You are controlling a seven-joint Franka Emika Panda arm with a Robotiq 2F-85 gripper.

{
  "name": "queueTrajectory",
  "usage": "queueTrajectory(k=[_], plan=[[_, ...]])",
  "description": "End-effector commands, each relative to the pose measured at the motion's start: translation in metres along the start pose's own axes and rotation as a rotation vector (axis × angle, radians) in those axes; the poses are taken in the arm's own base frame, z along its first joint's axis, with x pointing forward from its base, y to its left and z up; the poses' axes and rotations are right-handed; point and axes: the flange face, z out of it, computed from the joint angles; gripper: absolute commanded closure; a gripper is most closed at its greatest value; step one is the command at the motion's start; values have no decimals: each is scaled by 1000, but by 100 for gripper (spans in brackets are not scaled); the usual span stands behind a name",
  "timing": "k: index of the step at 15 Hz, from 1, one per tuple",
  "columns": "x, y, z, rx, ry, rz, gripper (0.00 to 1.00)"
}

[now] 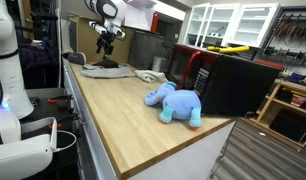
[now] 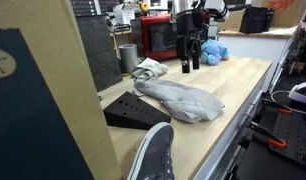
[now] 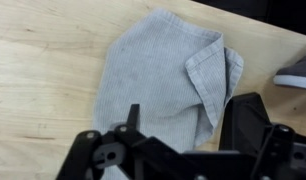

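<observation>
One arm, one gripper [image 2: 190, 65], so there's no debate about who's nearer. My jaws are spread as wide as they go and there's nothing between them.

The grey cloth [image 3: 163, 85] is what I'm hanging over. It lies mostly flat on the wooden table [image 1: 123, 125], and I'm straight above it, clear of it and not touching, in both exterior views.

In the wrist view the cloth fills the middle of the picture between my two fingers [image 3: 133, 112], with one edge folded back on itself on the side of the other finger. Its long axis runs top to bottom in that view, so my jaws stand across its shorter width rather than along its length. I reckon that's the bit that matters: the cloth is below me, not off to a side.

Around the cloth:
- A black wedge [image 2: 133, 108] sits just beside one end.
- A shoe [image 3: 296, 70] is near the folded side.
- A blue plush elephant [image 1: 176, 103] is well apart from it, further down the table.
</observation>
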Motion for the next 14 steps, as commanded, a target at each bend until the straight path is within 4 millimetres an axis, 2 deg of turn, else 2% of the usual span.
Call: queueTrajectory(k=[1, 8, 14], plan=[[-20, -12, 18, 14, -43, -72, 0], [-40, -18, 59, 34, -124, -179, 0], [-29, -14, 75, 72, -120, -149, 0]])
